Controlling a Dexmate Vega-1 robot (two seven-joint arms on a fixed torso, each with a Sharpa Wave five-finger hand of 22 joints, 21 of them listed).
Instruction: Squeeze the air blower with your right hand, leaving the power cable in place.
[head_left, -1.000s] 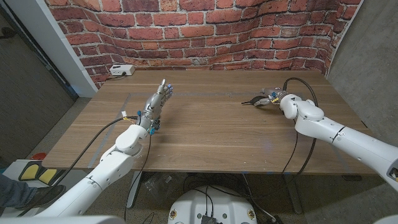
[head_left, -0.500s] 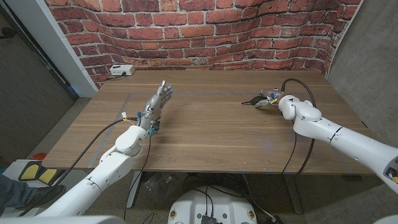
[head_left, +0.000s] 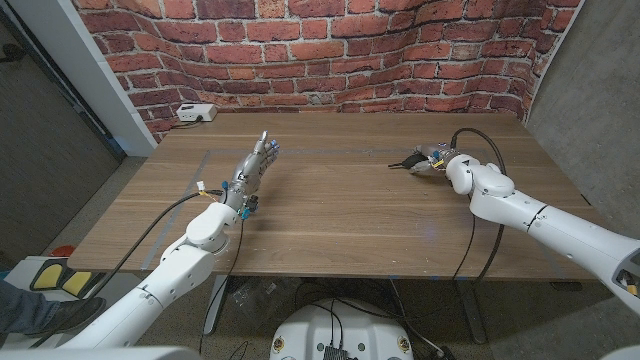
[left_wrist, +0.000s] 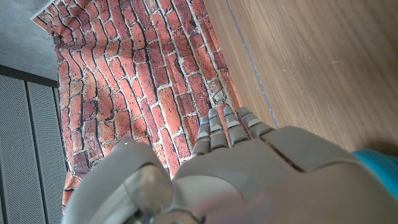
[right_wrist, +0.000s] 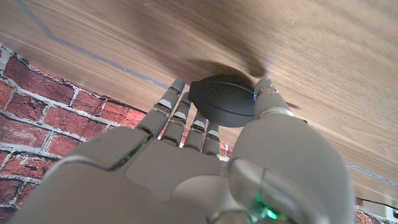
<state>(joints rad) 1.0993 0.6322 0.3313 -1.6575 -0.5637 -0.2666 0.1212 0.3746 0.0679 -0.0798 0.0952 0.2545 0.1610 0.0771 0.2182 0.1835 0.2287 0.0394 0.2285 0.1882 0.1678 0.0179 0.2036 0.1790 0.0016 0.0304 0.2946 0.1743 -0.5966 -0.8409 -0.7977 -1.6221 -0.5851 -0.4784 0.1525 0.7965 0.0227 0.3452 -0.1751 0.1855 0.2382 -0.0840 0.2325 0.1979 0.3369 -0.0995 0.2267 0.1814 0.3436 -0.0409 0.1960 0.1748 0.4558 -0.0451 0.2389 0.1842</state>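
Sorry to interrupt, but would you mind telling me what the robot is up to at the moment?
The right hand is at the black air blower on the far right of the table, fingers and thumb around its bulb, apparently to squeeze it. The left hand waits over the table's left side, holding nothing, fingers extended.

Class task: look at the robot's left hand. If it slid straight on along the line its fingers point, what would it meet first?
Probably nothing on the table: past the left hand lies bare wood, then the brick wall. Depth is uncertain.
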